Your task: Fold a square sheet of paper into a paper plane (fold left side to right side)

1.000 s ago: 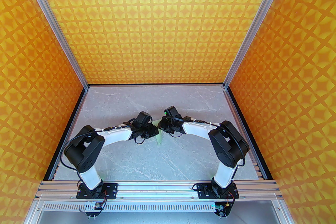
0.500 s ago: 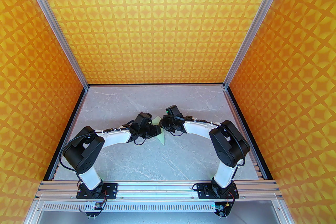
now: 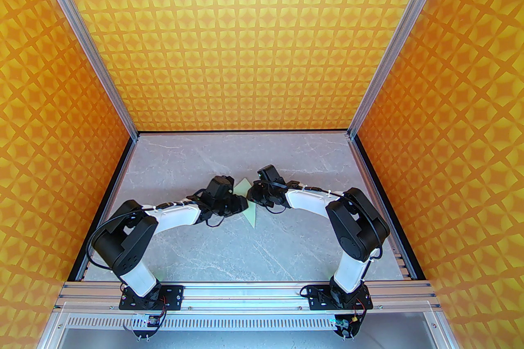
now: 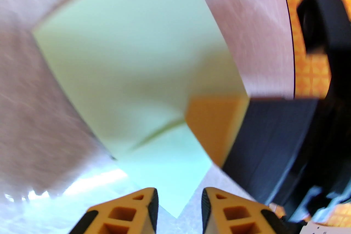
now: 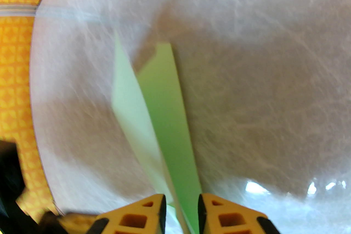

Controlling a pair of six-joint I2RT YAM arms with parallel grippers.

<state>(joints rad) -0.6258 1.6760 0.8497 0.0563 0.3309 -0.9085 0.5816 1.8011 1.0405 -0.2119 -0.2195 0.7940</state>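
Sheet of paper (image 3: 250, 218), pale mint-green and partly folded, is about midway between the left and right edges of the desk (image 3: 229, 253), well clear of its near and far edges. It is wedged between the two arms where they meet. It does not lie flat: from the right wrist it appears nearly edge-on (image 5: 167, 117), as two leaves that open away from the camera like a narrow V. From the left wrist one broad face (image 4: 131, 49) tilts up, with a crease low across it. The right pincer (image 5: 181, 200) has its jaws narrowly parted, and the sheet runs down into the gap. I cannot tell whether the pads actually bite it. One of its fingers (image 4: 214, 128) shows against the sheet's right edge. The left pincer (image 4: 177, 201) is parted a little wider, with a corner of the sheet lying in front of the gap, seemingly ungripped. The paper will likely handle as very light, limp and springy. It probably slides easily on the smooth desk, and any stray pinch would leave a lasting mark. It is best taken at a corner or free edge with both leaves together, never mid-face.
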